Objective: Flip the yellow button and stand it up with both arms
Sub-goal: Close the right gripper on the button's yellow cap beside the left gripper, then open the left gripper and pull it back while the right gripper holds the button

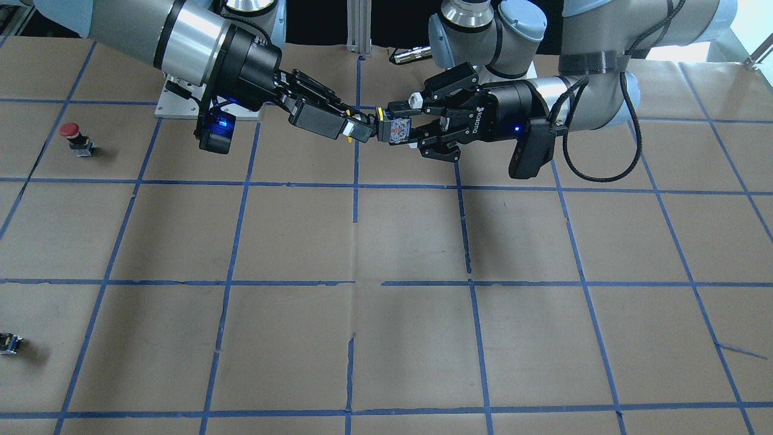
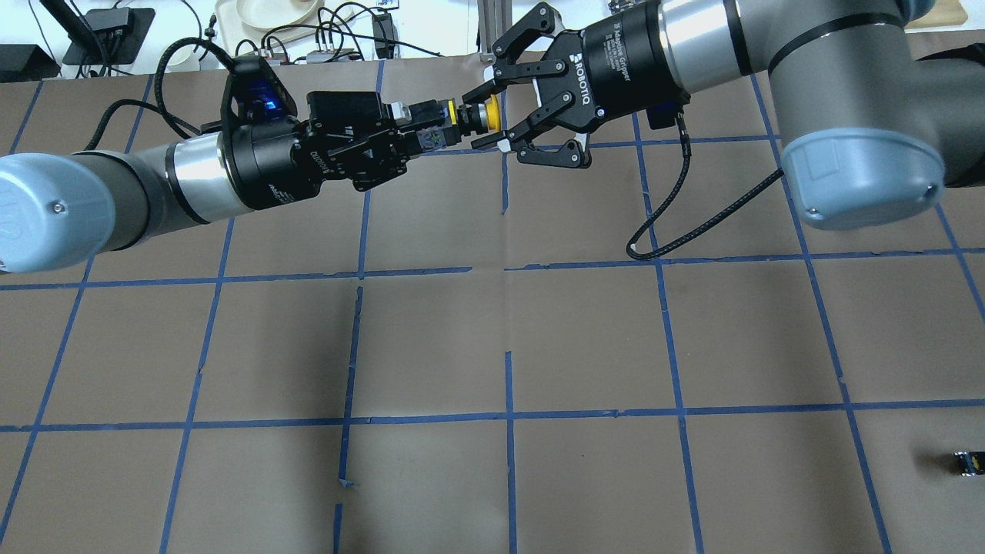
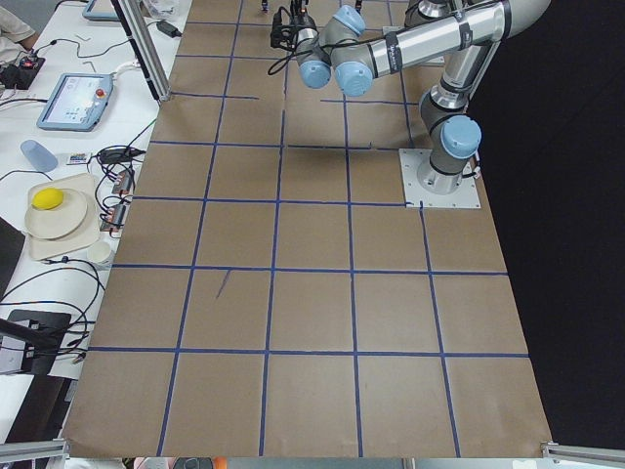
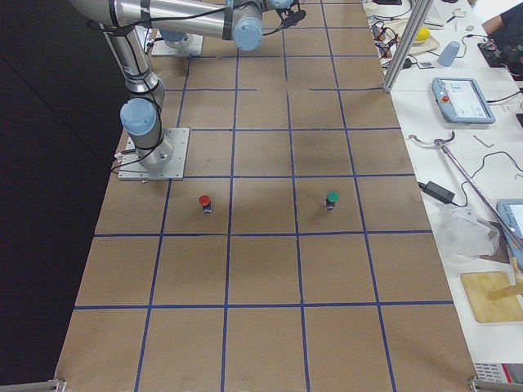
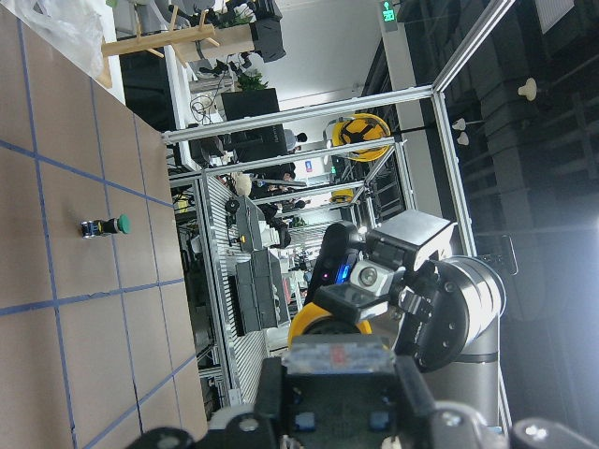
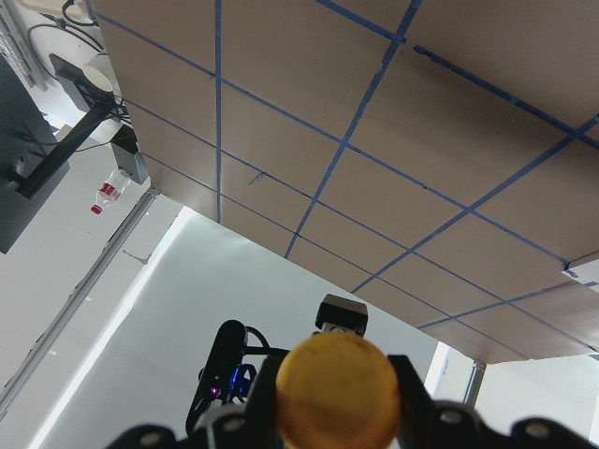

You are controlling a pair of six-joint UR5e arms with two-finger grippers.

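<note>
The yellow button [image 1: 395, 130] hangs in the air between both grippers, lying sideways over the middle of the table. My left gripper [image 1: 406, 127] is shut on its clear-and-grey block body. In the overhead view, the left gripper [image 2: 431, 129] looks narrow. The round yellow cap [image 2: 489, 115] points at my right gripper [image 2: 486, 119], whose fingers lie against the cap's sides. The left wrist view shows the block [image 5: 337, 360] between my fingers and the cap beyond it. The right wrist view shows the cap [image 6: 339, 388] head-on between its fingers.
A red-capped button [image 1: 70, 130] stands on the brown, blue-taped table; it also shows in the right-side view [image 4: 204, 201]. A green-capped button [image 4: 331, 198] stands near it. Its tiny dark block [image 2: 968, 462] lies well in from the table edge. A metal base plate [image 4: 155, 155] holds an arm.
</note>
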